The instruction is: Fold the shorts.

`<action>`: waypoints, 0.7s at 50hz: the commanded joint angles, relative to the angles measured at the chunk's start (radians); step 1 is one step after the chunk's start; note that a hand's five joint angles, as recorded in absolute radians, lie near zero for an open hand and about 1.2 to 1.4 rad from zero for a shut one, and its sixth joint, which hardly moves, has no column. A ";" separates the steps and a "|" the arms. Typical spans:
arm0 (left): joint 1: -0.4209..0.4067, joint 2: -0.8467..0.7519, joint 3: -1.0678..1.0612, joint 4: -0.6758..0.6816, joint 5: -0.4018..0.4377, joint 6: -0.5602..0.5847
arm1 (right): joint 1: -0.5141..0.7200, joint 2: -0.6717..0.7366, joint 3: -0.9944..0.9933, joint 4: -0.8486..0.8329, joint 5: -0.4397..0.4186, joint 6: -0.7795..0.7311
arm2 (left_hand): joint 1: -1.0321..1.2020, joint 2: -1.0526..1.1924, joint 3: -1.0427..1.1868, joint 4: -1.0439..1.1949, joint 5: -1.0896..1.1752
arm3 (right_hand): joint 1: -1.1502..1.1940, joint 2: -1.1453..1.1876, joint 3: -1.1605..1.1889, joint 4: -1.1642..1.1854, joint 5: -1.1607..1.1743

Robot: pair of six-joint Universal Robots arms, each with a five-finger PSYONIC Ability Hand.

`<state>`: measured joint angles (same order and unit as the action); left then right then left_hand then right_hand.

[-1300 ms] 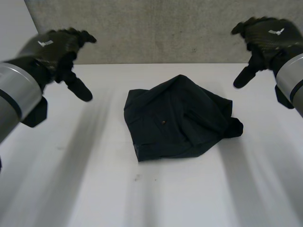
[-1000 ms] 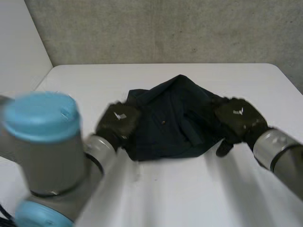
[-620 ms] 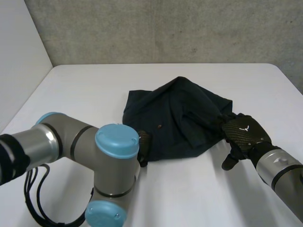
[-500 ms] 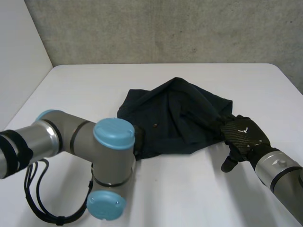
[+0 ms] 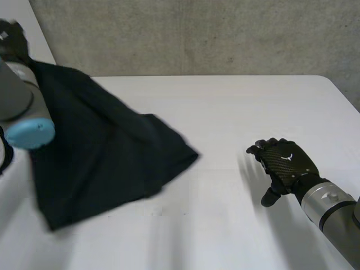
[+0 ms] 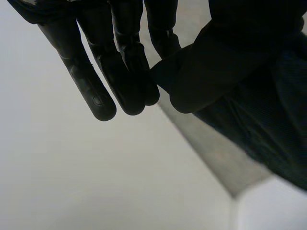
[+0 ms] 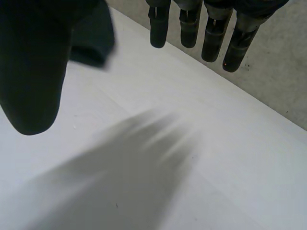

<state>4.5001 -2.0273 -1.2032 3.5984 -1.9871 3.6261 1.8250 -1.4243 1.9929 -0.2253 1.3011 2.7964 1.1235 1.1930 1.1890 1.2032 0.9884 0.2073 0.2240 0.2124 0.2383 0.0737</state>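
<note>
Left hand (image 6: 120, 62), far left of the scene and raised: fingers held straight, pinching a fold of the shorts (image 5: 101, 152) against the thumb. Grip is on an edge or corner of the cloth; which part of the garment, cannot tell.

Right hand (image 5: 284, 166), near right, low over the white table (image 5: 236, 107): fingers spread and straight, thumb out to the side, nothing in it. Well apart from the shorts.

Shorts hang from the left hand's pinch and hang down behind the left arm (image 5: 14, 90). Cloth fans out toward the near side. One corner points right, toward the table's middle. Another corner hangs at the near left. Long axis runs on a diagonal from the held point at far left down to the right-hand corner. Whether the lower edge touches the table, cannot tell. Waistband and leg ends not told apart.

Judgement: one-handed high hold looks meant to let the weight of the cloth pull out bunching before it is laid flat. Right hand sits open and clear, likely so it won't snag the cloth, ready to take a free corner. Folding proper not yet begun.
</note>
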 commanded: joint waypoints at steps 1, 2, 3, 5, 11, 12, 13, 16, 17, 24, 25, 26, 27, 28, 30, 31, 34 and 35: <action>-0.044 -0.077 0.106 0.106 0.007 0.089 | 0.000 0.010 0.001 -0.003 0.001 0.002 | 0.273 0.203 0.207 0.193 0.233 | -0.033 -0.049 -0.038 -0.064 -0.074; -0.058 -0.088 0.117 0.109 0.008 0.089 | 0.000 0.010 0.001 -0.003 0.003 0.002 | 0.273 0.203 0.207 0.193 0.233 | -0.033 -0.049 -0.038 -0.064 -0.074; -0.094 -0.108 0.132 0.111 0.011 0.088 | 0.000 0.010 0.001 -0.003 0.003 0.000 | 0.273 0.203 0.207 0.193 0.233 | -0.033 -0.049 -0.038 -0.064 -0.074; -0.140 -0.129 0.139 0.112 0.025 0.088 | -0.001 0.010 0.001 -0.005 0.003 0.002 | 0.273 0.203 0.207 0.193 0.233 | -0.033 -0.049 -0.038 -0.064 -0.074; -0.307 -0.204 0.125 0.111 0.169 0.082 | -0.003 0.011 0.004 -0.011 0.006 0.002 | 0.273 0.203 0.207 0.193 0.233 | -0.033 -0.049 -0.038 -0.064 -0.074; -0.327 -0.217 0.119 0.109 0.188 0.080 | -0.003 0.010 0.006 -0.014 0.006 0.002 | 0.273 0.203 0.207 0.193 0.233 | -0.033 -0.049 -0.038 -0.064 -0.074; -0.349 -0.229 0.111 0.109 0.204 0.079 | -0.004 0.010 0.009 -0.017 0.006 0.002 | 0.273 0.203 0.207 0.193 0.233 | -0.033 -0.049 -0.038 -0.064 -0.074; -0.446 -0.284 0.086 0.100 0.269 0.072 | -0.006 0.010 0.009 -0.023 0.007 0.002 | 0.273 0.203 0.207 0.193 0.233 | -0.033 -0.049 -0.038 -0.064 -0.074; -0.469 -0.297 0.080 0.098 0.284 0.072 | -0.006 0.011 0.011 -0.023 0.007 0.002 | 0.273 0.203 0.207 0.193 0.233 | -0.033 -0.049 -0.038 -0.064 -0.074; -0.575 -0.343 -0.002 0.097 0.343 0.098 | -0.009 0.010 0.015 -0.025 0.007 0.002 | -0.949 -1.018 -1.014 -1.029 -0.988 | -0.033 -0.049 -0.038 -0.064 -0.074; -0.579 -0.341 -0.006 0.097 0.340 0.105 | -0.010 0.010 0.015 -0.025 0.007 0.002 | -0.949 -1.018 -1.014 -1.029 -0.988 | -0.033 -0.049 -0.038 -0.064 -0.074; -0.584 -0.334 -0.013 0.094 0.332 0.123 | -0.010 0.010 0.015 -0.026 0.006 0.002 | -0.949 -1.018 -1.014 -1.029 -0.988 | -0.033 -0.049 -0.038 -0.064 -0.074; -0.584 -0.329 -0.019 0.092 0.326 0.134 | -0.010 0.008 0.014 -0.026 0.006 0.002 | -0.949 -1.018 -1.014 -1.029 -0.988 | -0.033 -0.049 -0.038 -0.064 -0.074; -0.585 -0.321 -0.024 0.091 0.314 0.144 | -0.012 0.010 0.012 -0.029 0.004 0.002 | -0.949 -1.018 -1.014 -1.029 -0.988 | -0.033 -0.049 -0.038 -0.064 -0.074; -0.587 -0.291 -0.044 0.079 0.252 0.181 | -0.012 0.010 0.009 -0.032 0.001 0.000 | -0.949 -1.018 -1.014 -1.029 -0.988 | -0.033 -0.049 -0.038 -0.064 -0.074; -0.582 -0.274 -0.056 0.071 0.225 0.190 | -0.012 0.010 0.000 -0.035 -0.005 0.000 | -0.949 -1.018 -1.014 -1.029 -0.988 | -0.033 -0.049 -0.038 -0.064 -0.074; -0.569 -0.183 -0.105 0.039 0.101 0.200 | -0.013 0.008 -0.022 -0.034 -0.011 -0.001 | -0.949 -1.018 -1.014 -1.029 -0.988 | -0.033 -0.049 -0.038 -0.064 -0.074; -0.561 -0.160 -0.119 0.028 0.074 0.197 | -0.006 0.010 -0.049 -0.029 -0.014 -0.014 | -0.949 -1.018 -1.014 -1.029 -0.988 | -0.033 -0.049 -0.038 -0.064 -0.074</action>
<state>3.9113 -2.3182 -1.2516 3.6748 -1.7303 3.7928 1.8131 -1.4147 1.9975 -0.2564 1.3007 2.7972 0.1862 0.2021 0.2145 0.2041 0.0446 0.2073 0.2240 0.2124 0.2388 0.0736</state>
